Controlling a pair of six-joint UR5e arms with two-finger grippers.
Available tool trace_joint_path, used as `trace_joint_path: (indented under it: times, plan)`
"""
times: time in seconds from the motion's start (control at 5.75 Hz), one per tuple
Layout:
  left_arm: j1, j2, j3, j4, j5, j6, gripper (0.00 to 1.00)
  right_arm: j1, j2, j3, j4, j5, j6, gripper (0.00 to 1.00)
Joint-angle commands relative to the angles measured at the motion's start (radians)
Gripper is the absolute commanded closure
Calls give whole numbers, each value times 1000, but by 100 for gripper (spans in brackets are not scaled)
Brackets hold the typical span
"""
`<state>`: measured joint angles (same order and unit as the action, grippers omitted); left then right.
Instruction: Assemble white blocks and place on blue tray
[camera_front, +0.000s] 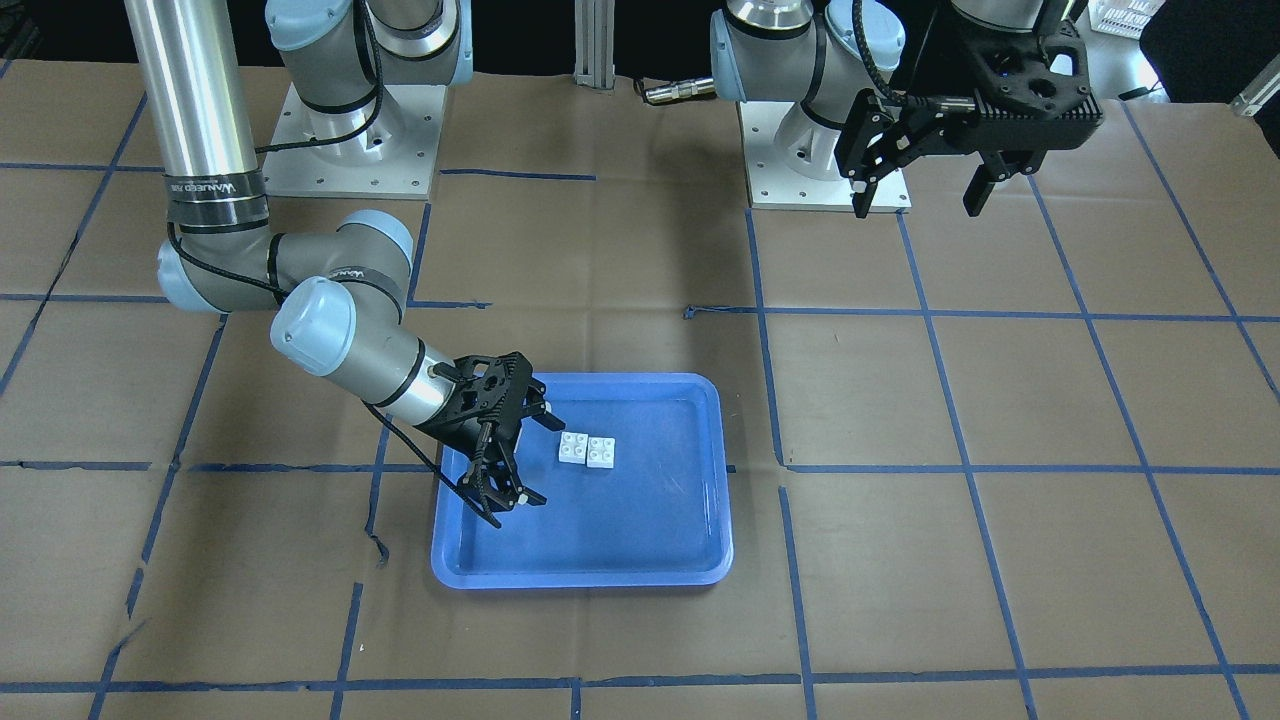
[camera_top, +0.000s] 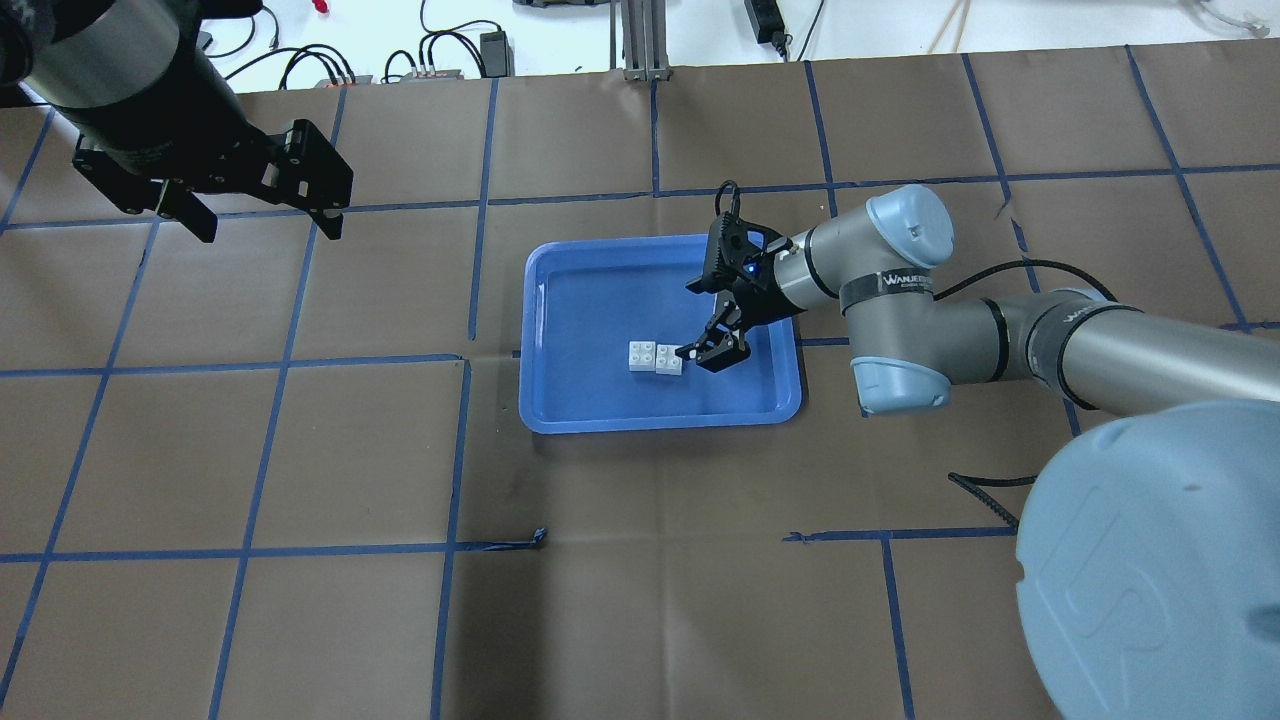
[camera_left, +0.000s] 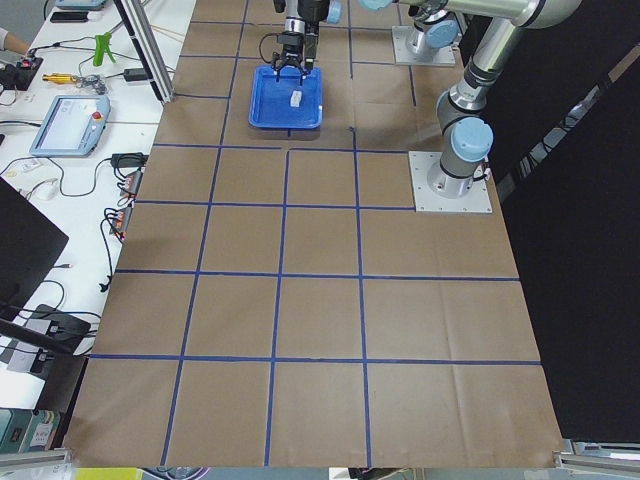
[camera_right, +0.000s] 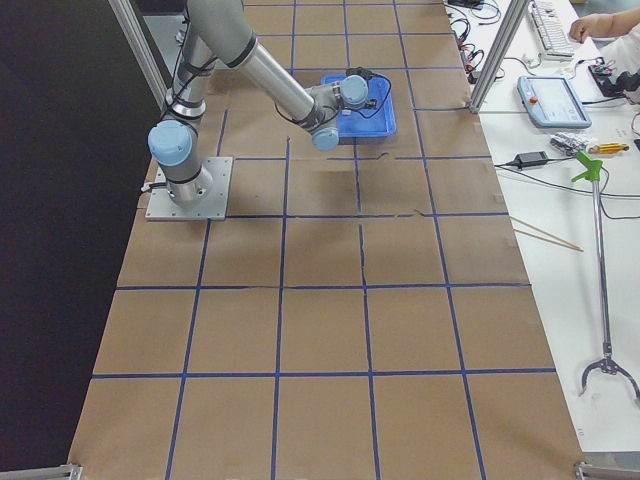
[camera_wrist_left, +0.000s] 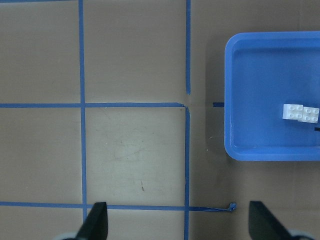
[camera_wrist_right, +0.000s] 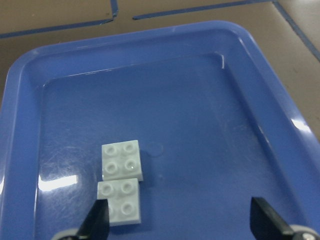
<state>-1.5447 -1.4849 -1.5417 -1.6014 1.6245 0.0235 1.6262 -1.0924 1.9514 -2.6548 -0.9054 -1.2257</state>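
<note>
The two white blocks lie studs up inside the blue tray, touching side by side and slightly offset. They also show in the overhead view and close up in the right wrist view. My right gripper is open and empty, low over the tray, just beside the blocks; its near fingertip almost meets them. In the right wrist view the right gripper frames the blocks' near end. My left gripper is open and empty, held high and far from the tray.
Brown paper with a blue tape grid covers the table. The two arm base plates stand at the robot's edge. A side bench with a teach pendant and tools runs along the table's far side.
</note>
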Motion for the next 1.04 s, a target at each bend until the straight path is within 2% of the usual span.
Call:
trace_joint_path:
  times: [0.0,0.17,0.35,0.7,0.87]
  plan:
    - [0,0,0,0,0,1,1,0,-67,-101,240,-82,25,0]
    - [0,0,-2,0,0,1,1,0,-105,-147,374,-134,43,0]
    - [0,0,-2,0,0,1,1,-2,-136,-196,492,-232,122,0]
    - [0,0,-2,0,0,1,1,-11,-216,-259,706,-417,464,0]
    - [0,0,-2,1,0,1,1,-12,-236,-268,746,-488,662,0]
